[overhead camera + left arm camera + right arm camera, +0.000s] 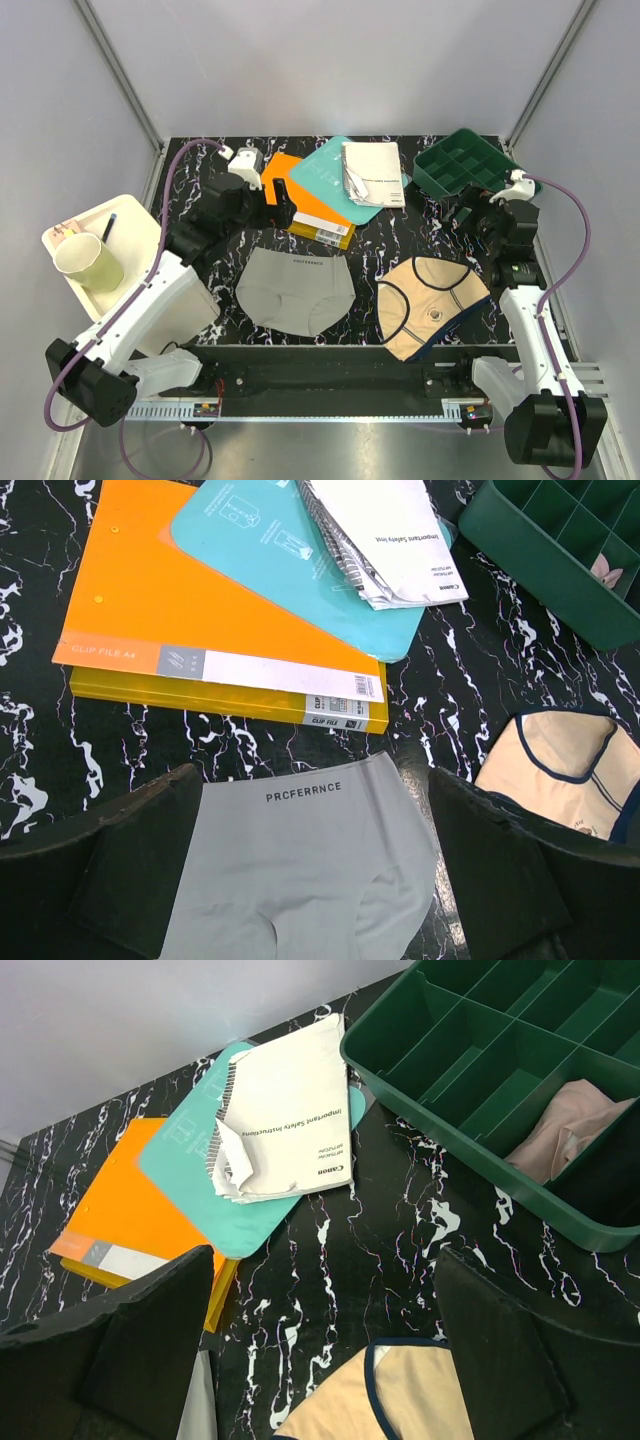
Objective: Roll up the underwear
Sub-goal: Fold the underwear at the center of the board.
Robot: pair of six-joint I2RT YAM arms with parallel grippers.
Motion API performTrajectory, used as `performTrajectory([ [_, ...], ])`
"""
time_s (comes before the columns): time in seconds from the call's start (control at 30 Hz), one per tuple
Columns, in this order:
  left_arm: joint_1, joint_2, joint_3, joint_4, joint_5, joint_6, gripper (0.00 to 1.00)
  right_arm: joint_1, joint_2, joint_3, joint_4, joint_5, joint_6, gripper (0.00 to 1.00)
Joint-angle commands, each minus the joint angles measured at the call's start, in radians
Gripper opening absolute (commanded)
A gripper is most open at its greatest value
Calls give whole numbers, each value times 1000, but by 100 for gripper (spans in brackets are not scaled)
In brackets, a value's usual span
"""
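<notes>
Fingers of the left gripper stood wide apart and held nothing. The gripper hovered just behind the grey briefs, at the front edge of the orange folder. Those briefs lay flat on the black marbled table, front middle, lettered waistband toward the back. The beige briefs with navy edging lay flat to their right, not touching them. The right gripper hung likewise spread and empty, between the beige briefs and the green tray. A teal folder and a white booklet overlapped the orange one.
</notes>
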Motion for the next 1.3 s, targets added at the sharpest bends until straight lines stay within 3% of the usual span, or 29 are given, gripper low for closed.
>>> performTrajectory([
  [0.0, 4, -3, 54, 14, -20, 20, 99, 0, 2, 30, 6, -5, -16, 98],
  [0.3, 2, -8, 40, 37, 9, 35, 99, 0, 3, 50, -2, -85, 7, 98],
  [0.5, -62, 39, 40, 52, -55, 91, 99, 27, 71, 72, 6, -229, 71, 88],
  [0.57, -129, 75, 46, 52, -103, 98, 99, 125, 95, 79, 5, -209, 73, 87],
  [0.77, -225, 113, -38, 155, -57, 8, 99, 340, 200, 81, -11, -139, 116, 84],
  [0.93, -233, 115, -214, 330, 69, -122, 99, 453, 273, 41, -17, -136, 154, 78],
  [1.13, -233, 159, -317, 385, 59, -181, 99, 581, 390, 4, 15, -110, 180, 62],
  [1.27, -222, 164, -354, 399, -18, -165, 99, 618, 470, 10, 31, -74, 159, 61],
])
